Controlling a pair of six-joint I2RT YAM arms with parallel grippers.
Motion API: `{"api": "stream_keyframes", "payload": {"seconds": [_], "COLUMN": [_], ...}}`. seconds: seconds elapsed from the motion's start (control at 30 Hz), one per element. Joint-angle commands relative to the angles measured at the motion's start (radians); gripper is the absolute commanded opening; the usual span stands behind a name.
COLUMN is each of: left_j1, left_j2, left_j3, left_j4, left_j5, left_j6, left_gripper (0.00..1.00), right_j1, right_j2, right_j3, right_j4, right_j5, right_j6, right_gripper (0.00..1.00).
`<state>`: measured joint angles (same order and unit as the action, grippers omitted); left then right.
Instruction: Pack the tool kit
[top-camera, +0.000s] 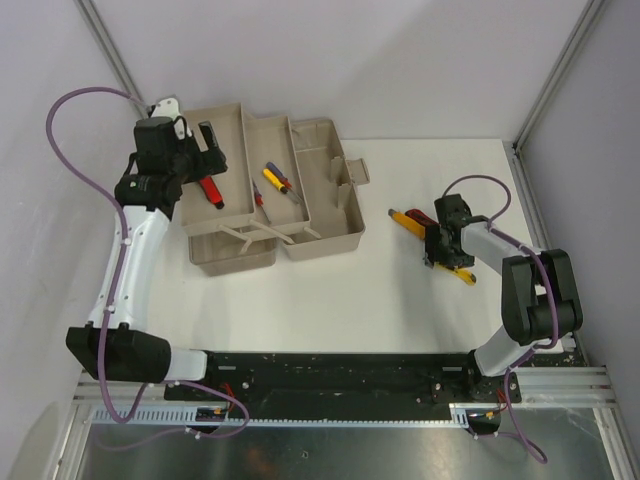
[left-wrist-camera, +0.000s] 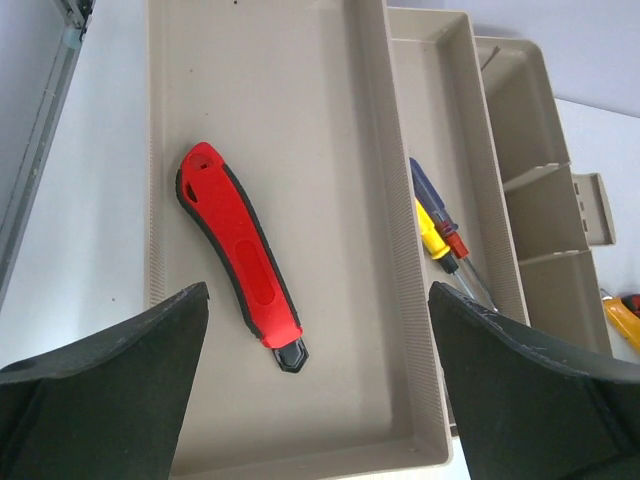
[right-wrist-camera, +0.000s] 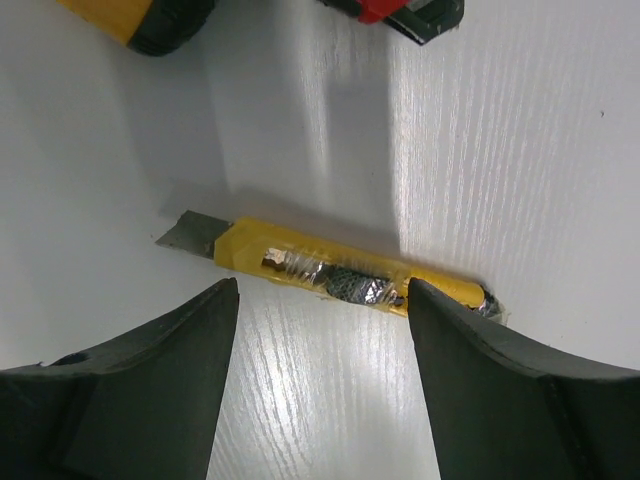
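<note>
Above the white table (top-camera: 330, 300), the right gripper (right-wrist-camera: 318, 305) is hovering, jaws spread, over a slim yellow plastic cutter (right-wrist-camera: 340, 275), likely light, stiff and slick: pinch mid-handle. The left gripper (left-wrist-camera: 318, 300) is hanging equally released.

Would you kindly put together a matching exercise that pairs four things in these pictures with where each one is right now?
Things:
1. red cutter
2. screwdrivers
3. yellow cutter
4. left end effector

Places:
a. on the white table, outside the toolbox
b. hovering open over the wide tray
c. lying in the wide tray
d. lying in the narrow tray

Pairs: 1-c, 2-d, 3-a, 4-b
</note>
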<state>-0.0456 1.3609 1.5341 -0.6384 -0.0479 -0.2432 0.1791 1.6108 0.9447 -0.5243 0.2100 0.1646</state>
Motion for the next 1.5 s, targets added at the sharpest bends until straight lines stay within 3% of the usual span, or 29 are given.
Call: {"api": "stream_keyframes", "payload": {"seconds": [0.0, 0.27, 0.57, 0.73, 0.93, 1.1, 1.27, 1.47], "left_j1": [0.001, 0.002, 0.001, 0.000, -0.022, -0.092, -0.183, -0.290], "left_j2": [-0.033, -0.044, -0.049, -0.068, -0.086, -0.091, -0.091, -0.077], "left_j3": [0.031, 0.017, 0.017, 0.007, -0.015, -0.025, -0.028, -0.047], "left_j4": [0.003, 0.003, 0.005, 0.004, 0.004, 0.005, 0.007, 0.024], "left_j5": [0.054, 0.112, 0.166, 0.225, 0.259, 0.239, 0.232, 0.276], "left_j6": [0.022, 0.010, -0.003, -0.005, -0.009, -0.002, 0.000, -0.041], "left_gripper": [0.95, 0.96, 0.96, 0.96, 0.96, 0.97, 0.96, 0.97], "right_j1": [-0.020, -0.040, -0.052, -0.023, 0.035, 0.051, 0.059, 0.046], "right_j2": [-0.022, 0.032, 0.057, 0.062, 0.075, 0.093, 0.073, -0.044], "right_j3": [0.038, 0.038, 0.039, 0.039, 0.037, 0.034, 0.033, 0.034], "right_j4": [0.064, 0.096, 0.084, 0.051, 0.021, 0.022, 0.034, 0.082], "right_j5": [-0.016, 0.010, -0.095, -0.146, -0.104, -0.098, -0.120, -0.295], "right_j6": [-0.052, -0.079, 0.002, 0.065, 0.145, 0.194, 0.197, 0.199], "right_gripper": [0.73, 0.71, 0.68, 0.53, 0.34, 0.24, 0.03, 0.00]}}
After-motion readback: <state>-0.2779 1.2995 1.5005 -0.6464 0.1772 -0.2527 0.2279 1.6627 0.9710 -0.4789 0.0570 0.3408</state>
